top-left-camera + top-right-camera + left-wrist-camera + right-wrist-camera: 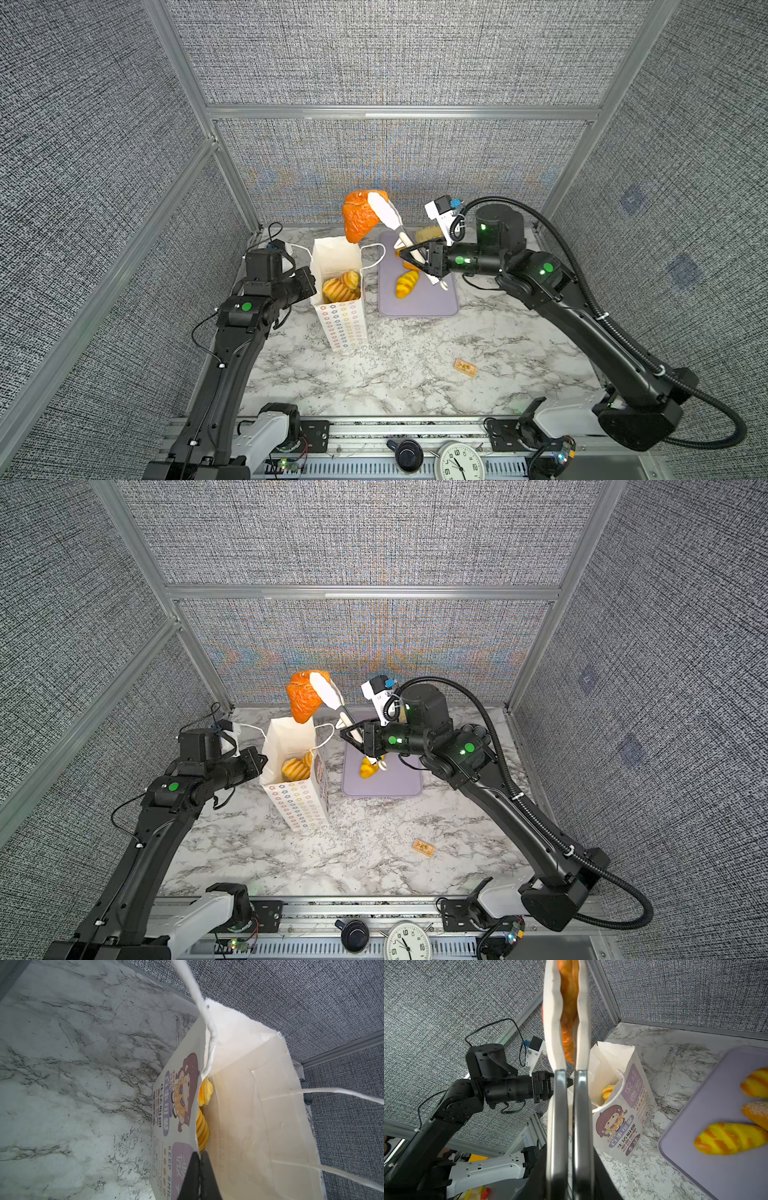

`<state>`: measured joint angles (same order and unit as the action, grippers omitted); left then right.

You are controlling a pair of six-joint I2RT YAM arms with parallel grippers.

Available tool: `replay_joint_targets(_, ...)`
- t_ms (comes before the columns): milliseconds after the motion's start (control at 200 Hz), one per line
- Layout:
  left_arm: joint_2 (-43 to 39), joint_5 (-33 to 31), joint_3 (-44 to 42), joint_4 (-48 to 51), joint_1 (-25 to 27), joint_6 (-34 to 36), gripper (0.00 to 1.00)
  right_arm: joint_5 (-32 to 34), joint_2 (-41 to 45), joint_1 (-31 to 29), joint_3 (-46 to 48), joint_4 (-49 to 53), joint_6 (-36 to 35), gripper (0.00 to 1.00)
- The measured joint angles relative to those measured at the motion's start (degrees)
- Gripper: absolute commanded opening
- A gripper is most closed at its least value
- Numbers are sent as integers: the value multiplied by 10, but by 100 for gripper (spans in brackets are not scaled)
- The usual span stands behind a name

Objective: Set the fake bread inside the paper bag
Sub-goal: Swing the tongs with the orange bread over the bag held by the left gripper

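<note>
Now | tongs (383,211) hold loaf (358,221) aloft near paper bag (343,328) | left jaws grip rim

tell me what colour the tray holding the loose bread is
Plain pale lavender, no pattern; the tray shows best in a top view.

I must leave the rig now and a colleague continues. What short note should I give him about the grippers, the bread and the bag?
Left gripper: shut on the rim of the paper bag, which stands upright with its mouth open.
Right gripper: shut on the tongs; the tongs clamp an orange-brown loaf, raised near the bag's mouth, not yet in.
Done: at least two yellow ridged loaves lie in the bag.
Left: drop the held loaf in, then fetch the rest; the right wrist view shows three loaves on the purple tray.
</note>
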<state>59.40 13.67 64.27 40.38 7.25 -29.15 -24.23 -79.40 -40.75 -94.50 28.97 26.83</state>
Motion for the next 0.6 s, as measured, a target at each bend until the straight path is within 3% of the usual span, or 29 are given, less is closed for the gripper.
replay_joint_targets(600, 1, 0, 0, 0, 0, 0, 2, 55, -77, -52, -51, 87, -47, 24)
